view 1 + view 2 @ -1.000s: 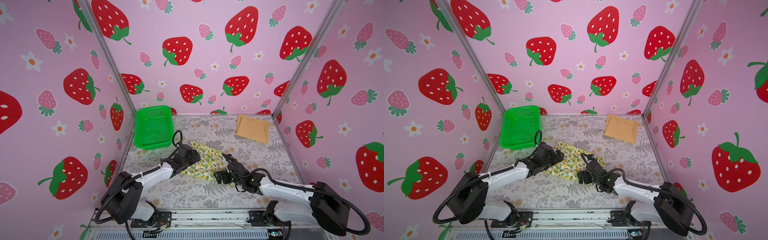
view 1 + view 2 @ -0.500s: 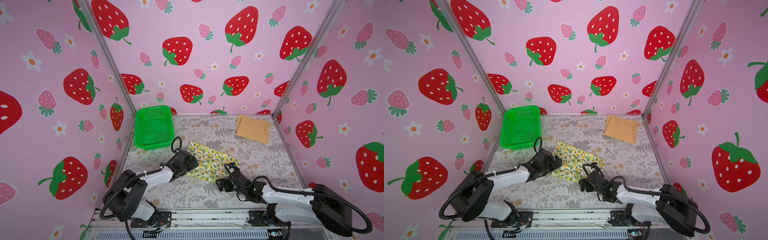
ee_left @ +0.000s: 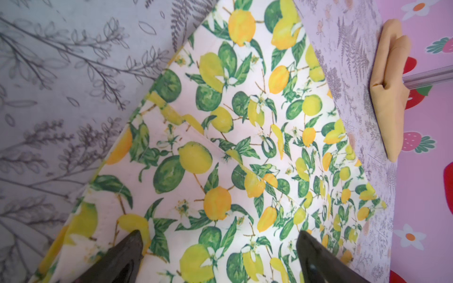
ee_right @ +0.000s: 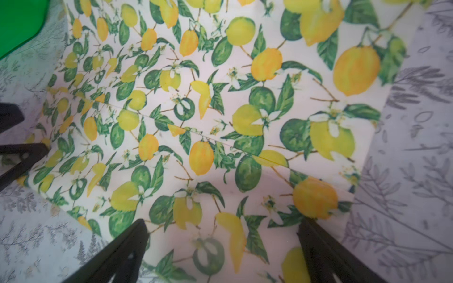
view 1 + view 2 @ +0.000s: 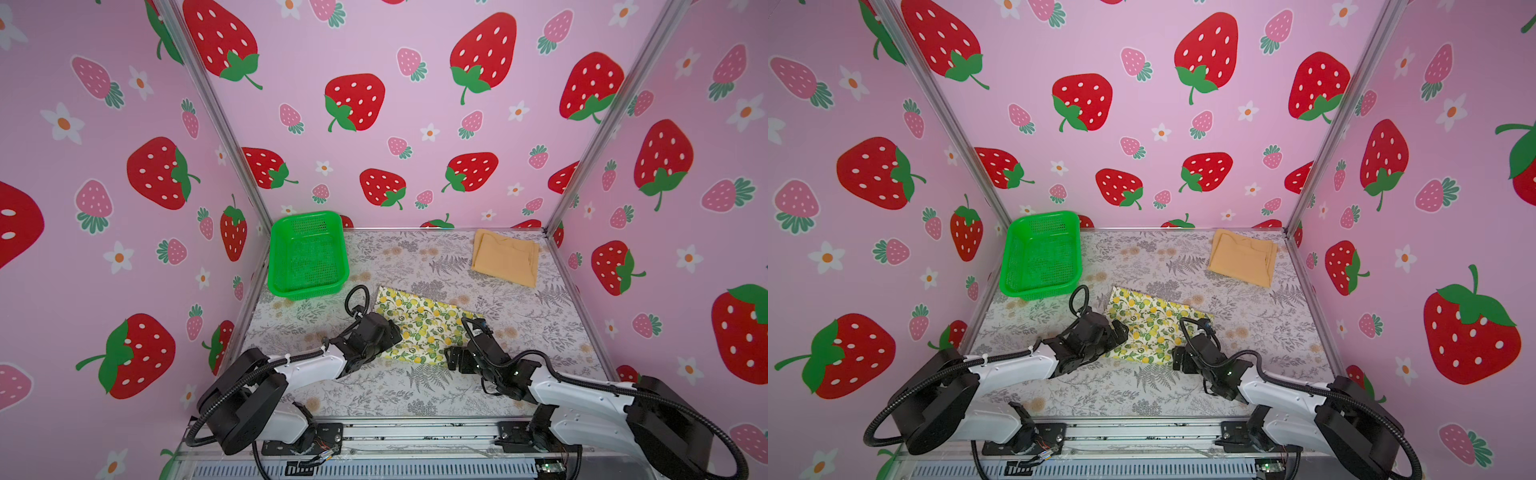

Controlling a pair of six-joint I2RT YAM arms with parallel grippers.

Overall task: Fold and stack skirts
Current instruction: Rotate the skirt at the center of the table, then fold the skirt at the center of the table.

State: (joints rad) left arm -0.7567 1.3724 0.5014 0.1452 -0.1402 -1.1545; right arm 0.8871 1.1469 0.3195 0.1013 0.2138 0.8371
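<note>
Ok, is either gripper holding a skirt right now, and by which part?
Nothing is held. The left gripper and the right gripper both stand open over the lemon skirt, which lies flat and ungripped.

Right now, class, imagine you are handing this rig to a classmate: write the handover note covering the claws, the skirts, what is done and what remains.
Left claw: open, empty, over the near-left end of the lemon skirt.
Right claw: open, empty, at that skirt's near-right corner.
Lemon skirt: flat in the centre, looks folded.
Mustard skirt: folded, in the far right corner, apart from the lemon one.
Done: both seem folded.
Left: stack one on the other.
</note>
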